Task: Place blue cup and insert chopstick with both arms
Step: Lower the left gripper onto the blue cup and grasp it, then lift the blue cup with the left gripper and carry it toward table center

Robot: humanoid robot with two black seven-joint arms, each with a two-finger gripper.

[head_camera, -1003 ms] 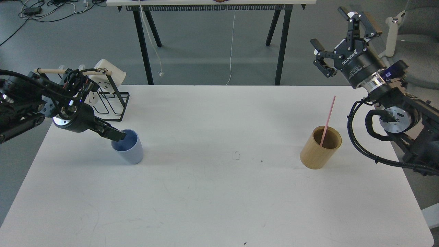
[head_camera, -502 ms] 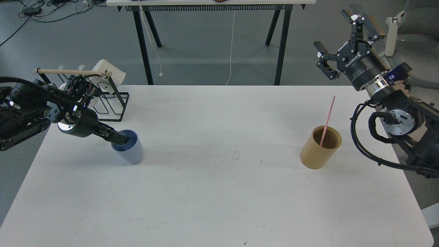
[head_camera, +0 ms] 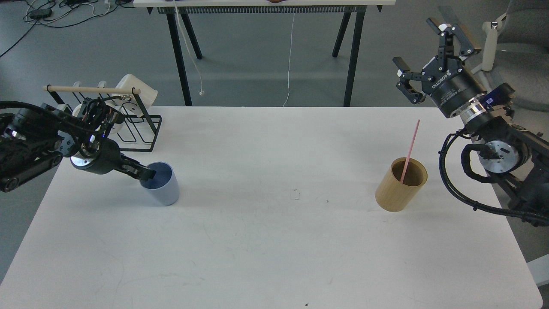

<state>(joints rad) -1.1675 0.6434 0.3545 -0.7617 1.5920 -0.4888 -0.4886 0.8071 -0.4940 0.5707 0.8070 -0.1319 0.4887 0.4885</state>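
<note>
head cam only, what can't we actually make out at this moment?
- Left gripper at the blue cup rim: dark fingers overlap, so gripping or released is unclear.
- Bottom of the pink chopstick: hidden by the bamboo holder wall.
- Right arm base: cut off by the frame's right edge.

The light is bright and even, and it seems to come from above, because the shadows on the white table (head_camera: 274, 240) are soft and short. The blue cup (head_camera: 161, 183) throws a faint shadow to its left, the wooden holder (head_camera: 401, 184) almost none. The picture is sharp, without glare or visible blur.
</note>
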